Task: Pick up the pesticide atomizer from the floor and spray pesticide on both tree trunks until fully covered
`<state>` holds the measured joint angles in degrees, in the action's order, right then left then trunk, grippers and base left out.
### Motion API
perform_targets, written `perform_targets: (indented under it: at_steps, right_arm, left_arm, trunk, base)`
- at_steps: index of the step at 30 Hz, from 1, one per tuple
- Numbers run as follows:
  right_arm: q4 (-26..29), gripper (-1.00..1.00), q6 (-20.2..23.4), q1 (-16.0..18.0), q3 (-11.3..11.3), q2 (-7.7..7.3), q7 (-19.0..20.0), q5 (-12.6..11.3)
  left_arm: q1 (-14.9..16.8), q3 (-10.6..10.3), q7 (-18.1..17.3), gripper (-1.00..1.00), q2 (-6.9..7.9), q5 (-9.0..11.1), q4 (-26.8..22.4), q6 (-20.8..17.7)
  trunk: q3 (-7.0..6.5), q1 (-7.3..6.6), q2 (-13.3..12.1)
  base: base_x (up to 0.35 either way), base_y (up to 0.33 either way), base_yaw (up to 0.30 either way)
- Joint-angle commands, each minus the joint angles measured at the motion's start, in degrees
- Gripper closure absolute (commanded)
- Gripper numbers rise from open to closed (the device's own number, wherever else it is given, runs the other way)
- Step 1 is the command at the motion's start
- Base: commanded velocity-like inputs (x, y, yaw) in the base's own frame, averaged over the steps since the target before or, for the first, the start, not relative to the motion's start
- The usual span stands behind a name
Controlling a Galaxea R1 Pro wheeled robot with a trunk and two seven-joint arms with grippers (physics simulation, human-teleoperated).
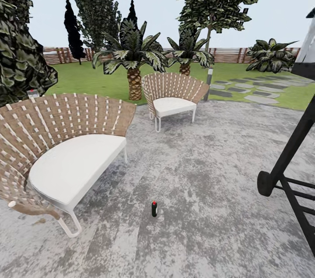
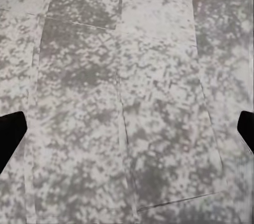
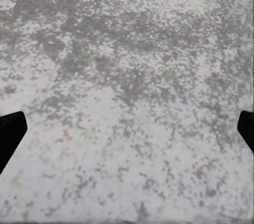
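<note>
From the head camera, the pesticide atomizer, a small dark bottle with a red cap, stands upright on the mottled grey stone floor, just in front of the near woven chair. A second woven chair sits farther back near a short palm. Beyond lie the lawn, the slat fence and a tall tree.

At the left wrist, the left pincer is released, its dark tips spread wide over paving slabs.

At the right wrist, the right pincer is likewise released above bare stone.
</note>
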<state>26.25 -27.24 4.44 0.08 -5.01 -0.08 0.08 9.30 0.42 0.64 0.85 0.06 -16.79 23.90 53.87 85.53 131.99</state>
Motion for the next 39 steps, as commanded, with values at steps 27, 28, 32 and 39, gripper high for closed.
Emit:
perform_targets:
  at_steps: [27,28,32,39]
  right_arm:
    - [0.0,-1.00,-0.2,0.0,0.0,0.09,0.0,0.0]
    - [0.0,-1.00,-0.2,0.0,0.0,0.09,0.0,0.0]
    - [0.0,-1.00,-0.2,0.0,0.0,0.09,0.0,0.0]
    - [0.0,-1.00,-0.2,0.0,0.0,0.09,0.0,0.0]
  left_arm:
    - [0.0,0.0,0.1,-1.00,-0.06,-0.1,0.0,0.2]
    - [0.0,0.0,0.1,-1.00,-0.06,0.0,0.0,0.2]
    - [0.0,0.0,0.1,-1.00,-0.06,-0.1,0.0,0.2]
    - [0.0,0.0,0.1,-1.00,-0.06,0.0,0.0,0.2]
  trunk:
    - [0.05,-0.01,0.0]
    - [0.05,-0.01,0.0]
    - [0.05,-0.01,0.0]
    - [0.05,-0.01,0.0]
  base:
    - [0.000,0.000,-0.130]
    - [0.000,0.000,-0.258]
    - [0.000,0.000,-0.268]
    - [0.094,-0.036,-0.273]
